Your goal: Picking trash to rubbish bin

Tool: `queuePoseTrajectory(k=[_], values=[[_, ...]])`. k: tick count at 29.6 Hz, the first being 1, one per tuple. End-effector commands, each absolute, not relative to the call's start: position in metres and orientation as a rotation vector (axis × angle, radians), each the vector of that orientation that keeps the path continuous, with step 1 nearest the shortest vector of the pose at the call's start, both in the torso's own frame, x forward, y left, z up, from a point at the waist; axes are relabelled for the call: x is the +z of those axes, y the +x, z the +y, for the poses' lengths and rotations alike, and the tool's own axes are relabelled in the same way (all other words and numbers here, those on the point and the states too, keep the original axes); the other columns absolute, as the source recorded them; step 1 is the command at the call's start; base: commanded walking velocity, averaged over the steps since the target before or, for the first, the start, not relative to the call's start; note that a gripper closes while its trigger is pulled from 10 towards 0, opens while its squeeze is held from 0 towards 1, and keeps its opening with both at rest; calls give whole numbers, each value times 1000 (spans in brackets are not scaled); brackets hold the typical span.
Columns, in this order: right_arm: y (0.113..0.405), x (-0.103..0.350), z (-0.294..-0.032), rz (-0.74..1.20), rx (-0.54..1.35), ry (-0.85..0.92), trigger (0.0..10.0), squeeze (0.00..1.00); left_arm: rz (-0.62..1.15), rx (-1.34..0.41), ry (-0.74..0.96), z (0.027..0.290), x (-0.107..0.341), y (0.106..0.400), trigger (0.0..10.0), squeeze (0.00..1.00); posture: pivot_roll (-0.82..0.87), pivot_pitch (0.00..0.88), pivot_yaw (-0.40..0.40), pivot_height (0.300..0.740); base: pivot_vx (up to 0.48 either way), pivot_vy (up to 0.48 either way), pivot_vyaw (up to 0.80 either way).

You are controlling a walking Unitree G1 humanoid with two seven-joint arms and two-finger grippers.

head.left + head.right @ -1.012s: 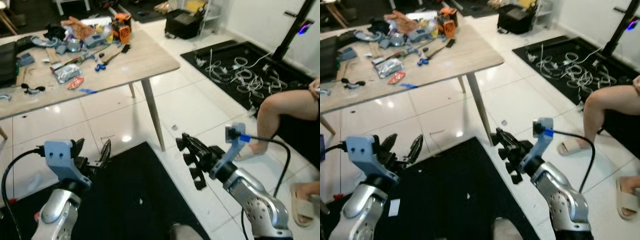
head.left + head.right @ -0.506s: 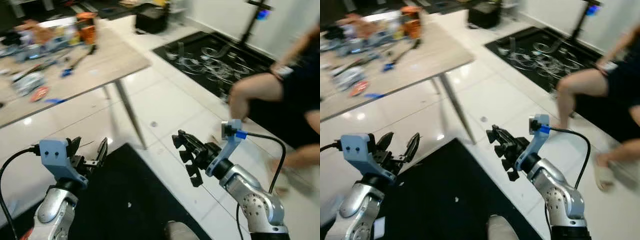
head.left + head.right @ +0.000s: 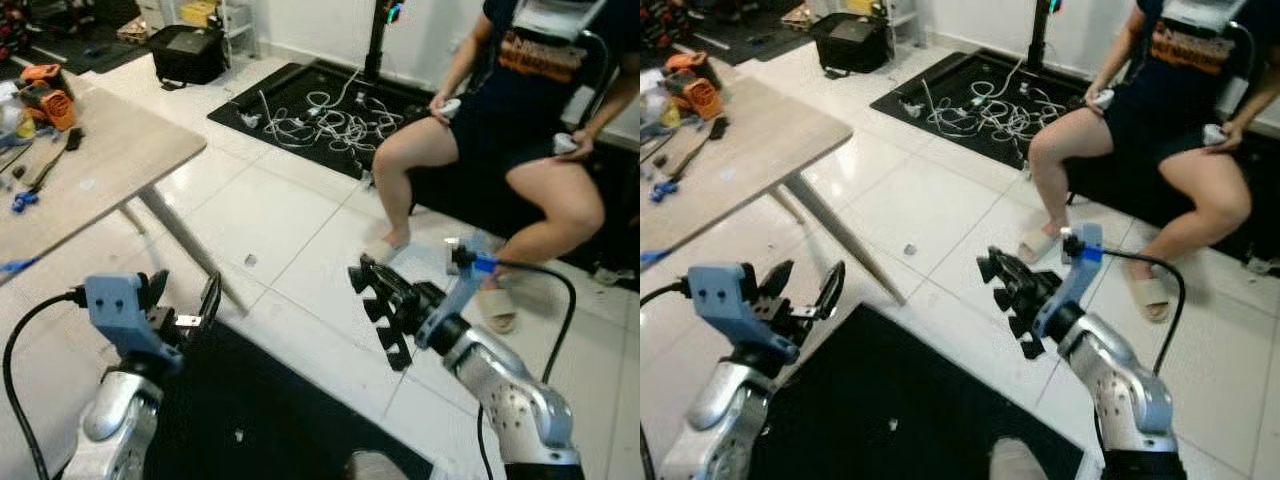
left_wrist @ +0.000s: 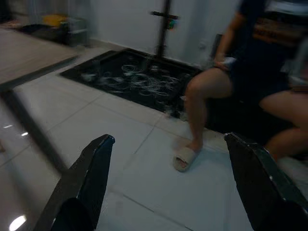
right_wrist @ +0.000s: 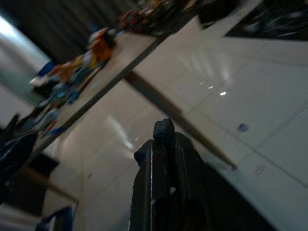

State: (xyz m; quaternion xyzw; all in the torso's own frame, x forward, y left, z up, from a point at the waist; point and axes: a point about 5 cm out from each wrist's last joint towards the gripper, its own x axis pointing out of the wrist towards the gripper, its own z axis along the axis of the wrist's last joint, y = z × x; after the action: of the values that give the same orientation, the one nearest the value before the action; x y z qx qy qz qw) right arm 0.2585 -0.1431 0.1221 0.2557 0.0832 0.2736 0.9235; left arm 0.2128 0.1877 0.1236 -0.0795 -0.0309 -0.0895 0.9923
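Observation:
My left gripper [image 3: 183, 300] is held low at the left, open and empty; its two black fingers [image 4: 94, 166] stand wide apart in the left wrist view. My right gripper [image 3: 375, 305] reaches forward at centre right, shut on a black toothed strip. A small scrap [image 3: 250, 260] lies on the white tiles ahead, past the table leg. A white speck [image 3: 238, 434] sits on the black mat [image 3: 270, 400] under me.
A wooden table [image 3: 90, 170] with tools and clutter stands at the left, its leg [image 3: 185, 245] slanting down. A person [image 3: 520, 110] sits at the right, feet in slippers [image 3: 495, 310]. White cables [image 3: 320, 105] lie on a dark mat; a black bag [image 3: 185, 50] stands behind.
The camera has swung to the right: the table slid off to the left and the seated person came fully into view. Both grippers turned too.

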Motion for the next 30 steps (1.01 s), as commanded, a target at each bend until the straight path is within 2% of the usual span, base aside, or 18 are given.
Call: queuePoseTrajectory(k=[1,13,27,30], values=[[259,121,-144,170,544,520,10000,0,-35,-179,-167,191,120,213,10000,0,-188,0,58,740,0,0,-800],[259,123,-141,163,546,519,10000,0,-39,-170,-160,195,122,214,10000,0,-152,0,52,740,0,0,-800],[257,122,-140,183,565,526,10000,0,-51,-148,-161,196,123,211,10000,0,-121,0,-4,740,0,0,-114],[256,121,-140,187,566,525,10000,0,-52,-147,-161,196,123,210,10000,0,-120,0,-8,740,0,0,-800]])
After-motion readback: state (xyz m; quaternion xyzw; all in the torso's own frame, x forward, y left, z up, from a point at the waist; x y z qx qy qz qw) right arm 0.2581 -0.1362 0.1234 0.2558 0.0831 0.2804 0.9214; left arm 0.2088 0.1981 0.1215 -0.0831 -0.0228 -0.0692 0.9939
